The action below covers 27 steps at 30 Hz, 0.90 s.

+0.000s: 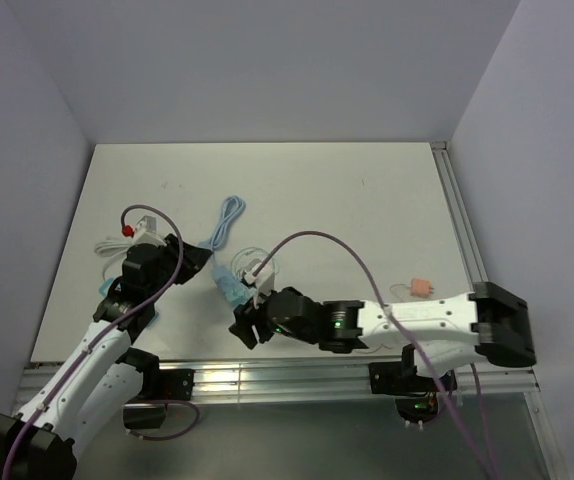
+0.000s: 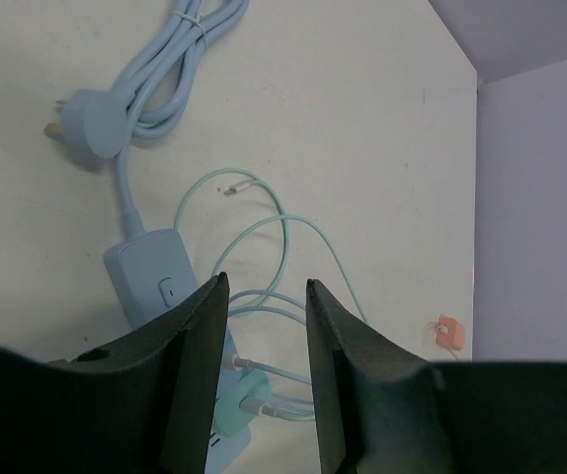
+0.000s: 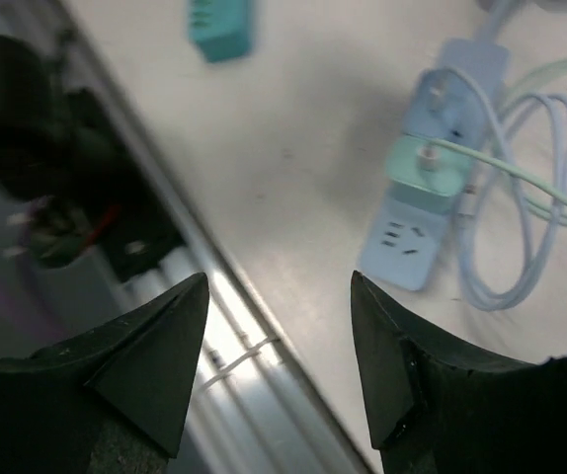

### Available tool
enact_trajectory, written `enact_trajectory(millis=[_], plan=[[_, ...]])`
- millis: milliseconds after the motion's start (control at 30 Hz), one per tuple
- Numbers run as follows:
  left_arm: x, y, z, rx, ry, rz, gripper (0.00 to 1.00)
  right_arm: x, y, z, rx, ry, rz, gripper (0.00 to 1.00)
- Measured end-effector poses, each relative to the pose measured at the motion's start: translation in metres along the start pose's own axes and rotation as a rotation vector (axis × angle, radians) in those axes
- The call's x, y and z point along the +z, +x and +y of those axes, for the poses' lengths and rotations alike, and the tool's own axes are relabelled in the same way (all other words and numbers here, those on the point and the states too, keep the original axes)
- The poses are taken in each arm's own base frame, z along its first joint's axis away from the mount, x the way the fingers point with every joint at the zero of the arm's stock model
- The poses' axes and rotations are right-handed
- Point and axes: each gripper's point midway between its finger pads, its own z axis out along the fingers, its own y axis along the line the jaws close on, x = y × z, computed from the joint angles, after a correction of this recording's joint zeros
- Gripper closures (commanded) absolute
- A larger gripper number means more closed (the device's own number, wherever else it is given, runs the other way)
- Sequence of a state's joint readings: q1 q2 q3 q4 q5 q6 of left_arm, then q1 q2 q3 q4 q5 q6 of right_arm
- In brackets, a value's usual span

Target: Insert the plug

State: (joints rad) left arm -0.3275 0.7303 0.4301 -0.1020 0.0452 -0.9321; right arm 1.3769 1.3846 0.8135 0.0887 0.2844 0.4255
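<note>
A light blue power strip (image 1: 229, 287) (image 2: 150, 272) (image 3: 409, 252) lies on the table between the two arms. A mint green plug (image 3: 422, 186) (image 2: 236, 400) sits in one of its sockets, with thin pale cables (image 2: 283, 232) running from it. My left gripper (image 1: 204, 262) (image 2: 268, 281) hovers over the strip, its jaws a little apart with nothing between them. My right gripper (image 1: 246, 325) (image 3: 280, 278) stands open and empty just near of the strip, over the table, behind its front rail (image 3: 254, 346).
The strip's own blue mains plug (image 2: 91, 123) and its coiled cord (image 1: 229, 215) lie behind it. A white camera (image 1: 147, 228) with a red part sits on the left arm. A teal block (image 3: 219, 28) lies near the left arm. A small pink item (image 1: 422, 288) lies at the right.
</note>
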Motion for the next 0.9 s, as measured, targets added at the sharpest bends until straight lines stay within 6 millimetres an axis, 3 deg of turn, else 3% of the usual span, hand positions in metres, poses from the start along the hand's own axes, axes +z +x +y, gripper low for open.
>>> enact_trajectory(millis=[167, 233, 300, 367, 400, 467, 500, 633, 733, 900], plan=[[-0.007, -0.005, -0.002, 0.005, 0.006, -0.025, 0.56, -0.057, -0.04, 0.026, 0.037, -0.215, -0.116, 0.34], [-0.01, -0.006, -0.003, 0.005, 0.01, -0.032, 0.56, -0.077, -0.066, 0.022, 0.066, -0.24, -0.191, 0.35], [-0.011, -0.007, -0.004, 0.008, 0.011, -0.035, 0.56, -0.09, -0.09, 0.002, 0.114, -0.195, -0.261, 0.36], [-0.011, -0.007, -0.005, 0.01, 0.013, -0.035, 0.56, -0.096, -0.111, -0.034, 0.186, -0.075, -0.324, 0.36], [-0.011, -0.007, -0.005, 0.012, 0.013, -0.035, 0.56, -0.098, -0.119, -0.062, 0.238, 0.017, -0.35, 0.37], [-0.012, -0.008, -0.005, 0.012, 0.017, -0.037, 0.56, -0.104, -0.122, -0.121, 0.346, 0.238, -0.377, 0.38], [-0.012, -0.008, -0.006, 0.013, 0.019, -0.038, 0.56, -0.106, -0.122, -0.138, 0.369, 0.296, -0.387, 0.38], [-0.013, -0.008, -0.007, 0.013, 0.023, -0.036, 0.56, -0.131, -0.097, -0.238, 0.552, 0.677, -0.399, 0.39], [-0.012, -0.007, -0.006, 0.013, 0.02, -0.03, 0.56, -0.155, -0.071, -0.295, 0.671, 0.917, -0.393, 0.39], [-0.008, 0.0, 0.001, 0.022, -0.006, 0.0, 0.56, -0.183, -0.018, -0.354, 0.859, 1.207, -0.329, 0.39]])
